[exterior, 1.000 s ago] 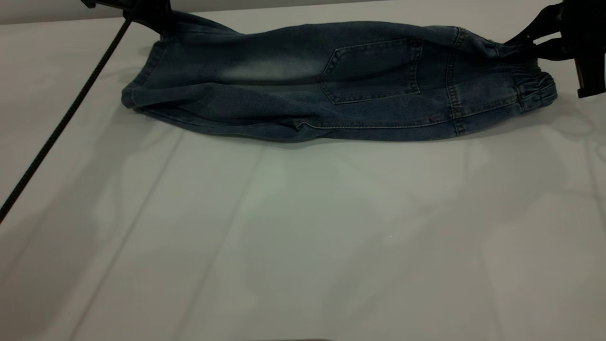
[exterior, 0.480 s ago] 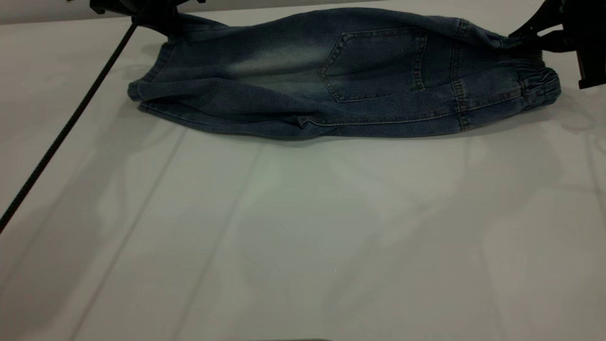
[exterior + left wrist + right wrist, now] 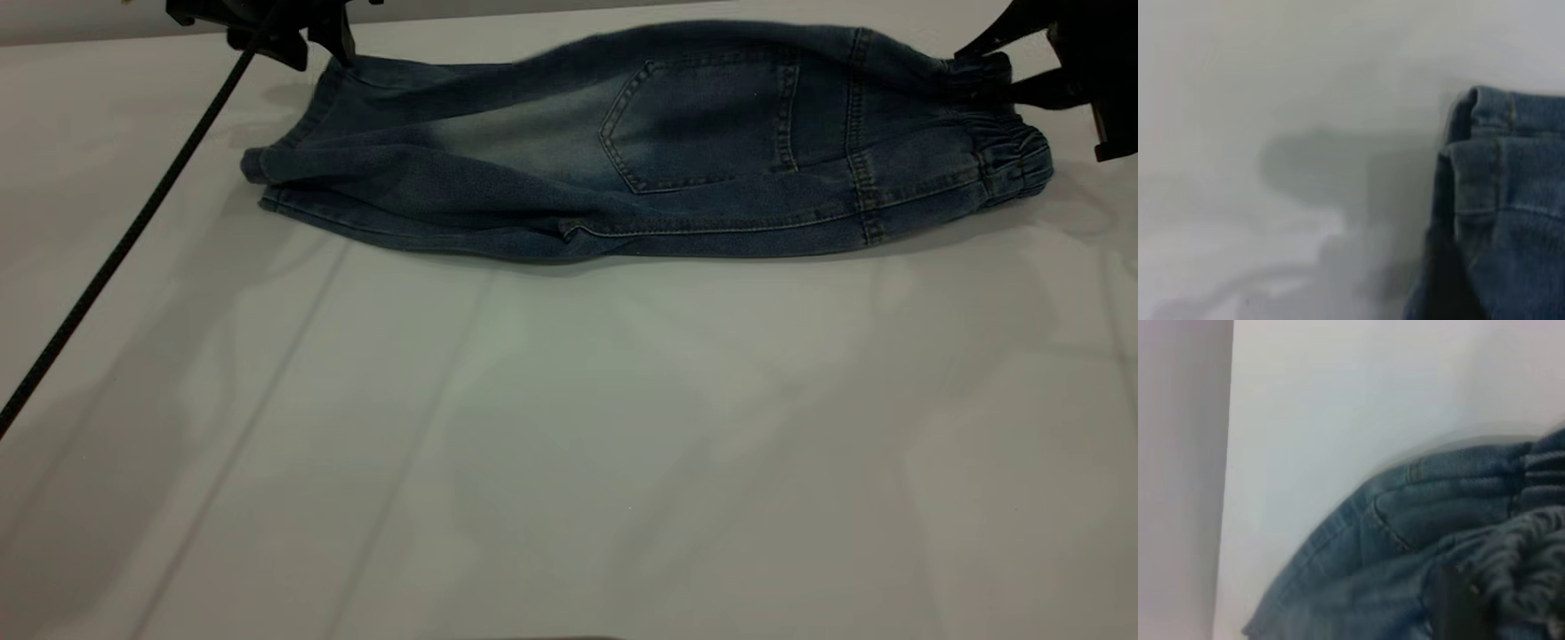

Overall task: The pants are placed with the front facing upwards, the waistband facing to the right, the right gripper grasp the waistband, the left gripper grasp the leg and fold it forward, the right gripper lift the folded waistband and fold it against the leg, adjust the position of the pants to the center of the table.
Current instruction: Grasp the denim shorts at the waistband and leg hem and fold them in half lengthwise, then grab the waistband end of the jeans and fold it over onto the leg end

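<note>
Across the far half of the table (image 3: 569,444) in the exterior view, the pants (image 3: 640,151) lie folded lengthwise, back patch pocket (image 3: 702,124) facing up, leg hems to the left and the waistband (image 3: 1005,142) to the right. The left gripper (image 3: 333,40) sits at the far left corner of the leg, its fingers spread open at the hem, a black cable (image 3: 124,240) trailing toward the near left edge. The right gripper (image 3: 996,71) is open at the far part of the ruffled waistband, which is raised a little off the table.

From the left wrist view, the stitched hem of the pants (image 3: 1505,200) fills one side, table beyond.

From the right wrist view, the puckered waistband (image 3: 1531,540) bunches beside a dark finger (image 3: 1458,600) pressed into the denim.
</note>
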